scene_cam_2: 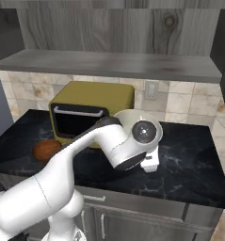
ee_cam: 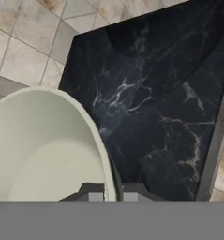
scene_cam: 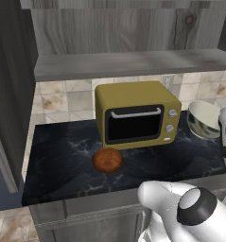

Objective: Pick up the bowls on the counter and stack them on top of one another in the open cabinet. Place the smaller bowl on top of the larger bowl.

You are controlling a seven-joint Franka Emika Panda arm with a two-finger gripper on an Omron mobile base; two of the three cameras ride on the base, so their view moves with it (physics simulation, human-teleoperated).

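The larger bowl (scene_cam: 203,119), glossy cream, is tilted to the right of the microwave, and its rim (ee_cam: 106,159) runs between my fingertips. My gripper (ee_cam: 112,197) is shut on that rim, with the hand at the far right edge of the left base view. In the right base view the larger bowl (scene_cam_2: 128,120) shows partly behind my arm. The smaller bowl (scene_cam: 107,159), reddish-brown, sits on the black counter (scene_cam: 57,160) in front of the microwave's left part. Above, the open cabinet (scene_cam: 133,64) has a bare plank shelf.
A yellow microwave (scene_cam: 135,113) stands at the back of the counter under the shelf, between the two bowls. A dark cabinet side (scene_cam: 10,94) rises on the left. Bare black counter (scene_cam_2: 189,155) lies to the right of my hand, ending at a tiled wall.
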